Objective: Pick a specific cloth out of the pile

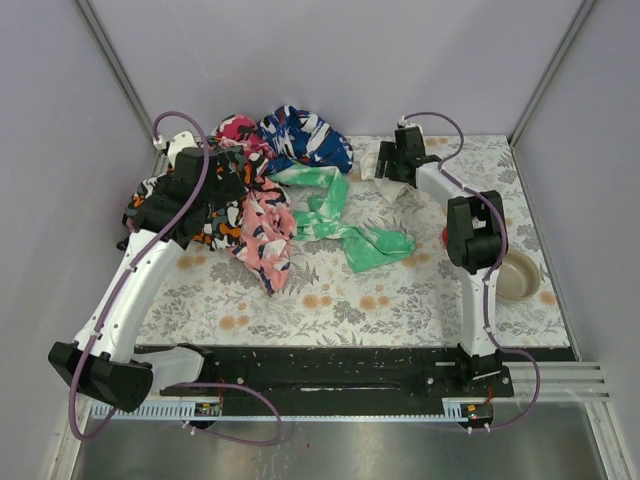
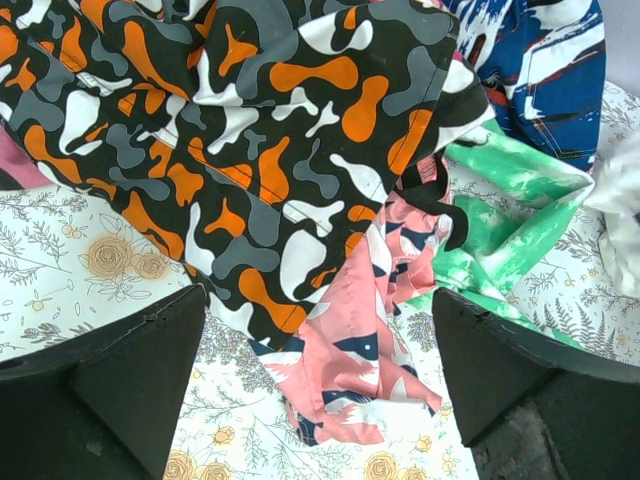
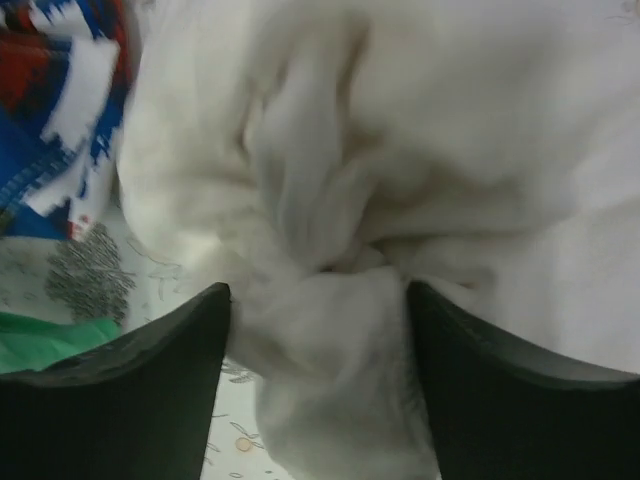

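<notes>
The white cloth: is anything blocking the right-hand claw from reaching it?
Nothing visible. The right gripper sits at the white cloth, a fold lying between its fingers; the pile lies to its left.

The cloth [image 3: 350, 180] is small, plain white and crumpled into soft folds. In the top view it lies upper right of centre, just beside the pile [image 1: 250, 190] – camouflage, pink, green and blue cloths heaped at upper left.
</notes>
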Robot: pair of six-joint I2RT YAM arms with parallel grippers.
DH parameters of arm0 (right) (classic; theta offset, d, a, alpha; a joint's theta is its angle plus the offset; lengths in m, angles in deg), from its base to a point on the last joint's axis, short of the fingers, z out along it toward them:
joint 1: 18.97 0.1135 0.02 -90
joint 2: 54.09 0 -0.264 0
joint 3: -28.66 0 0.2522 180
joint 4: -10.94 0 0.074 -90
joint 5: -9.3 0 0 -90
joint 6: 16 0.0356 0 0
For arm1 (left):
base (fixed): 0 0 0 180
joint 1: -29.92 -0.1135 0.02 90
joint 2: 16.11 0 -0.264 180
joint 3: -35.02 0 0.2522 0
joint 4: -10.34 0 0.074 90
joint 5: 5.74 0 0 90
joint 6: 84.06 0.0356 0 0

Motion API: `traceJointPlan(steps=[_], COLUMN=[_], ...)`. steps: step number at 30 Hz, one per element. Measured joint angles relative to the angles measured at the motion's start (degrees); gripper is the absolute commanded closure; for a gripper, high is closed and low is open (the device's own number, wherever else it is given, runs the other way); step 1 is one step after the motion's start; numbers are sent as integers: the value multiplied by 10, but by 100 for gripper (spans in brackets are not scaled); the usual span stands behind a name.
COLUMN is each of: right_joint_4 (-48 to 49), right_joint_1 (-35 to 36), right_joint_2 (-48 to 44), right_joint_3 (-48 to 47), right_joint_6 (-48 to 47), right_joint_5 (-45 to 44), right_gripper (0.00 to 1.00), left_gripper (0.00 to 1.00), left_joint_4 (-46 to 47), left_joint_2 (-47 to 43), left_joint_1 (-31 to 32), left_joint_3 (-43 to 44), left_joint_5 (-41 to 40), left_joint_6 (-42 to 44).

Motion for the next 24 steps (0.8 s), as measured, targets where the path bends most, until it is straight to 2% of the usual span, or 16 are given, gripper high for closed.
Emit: traceJointPlan(steps=[1,5,9,15,19,24], right_joint_4=[-9,-37,-49,12,77,82], right_joint_1=[0,1,1,1,1,1], right_joint_2=[11,9,-84,-423,-652,-804], right_joint_3=[-1,-5,21,193,358,570], right_joint_6=[3,2,3,18,57,119], right_joint_5=[8,17,6,-31,-45,-44], right_gripper=[1,1,1,1,1,1], left_gripper=[1,1,1,1,1,1], left_joint_4=[2,5,11,25,35,38], left_joint_2=[-3,-18,-40,-60,-73,-100], left_joint_1=[1,3,9,17,22,24], left_joint_3=[-4,-13,-32,-77,-111,-163], left_joint_5=[0,0,4,26,39,54], left_joint_6=[0,-1,-2,-4,-7,-14])
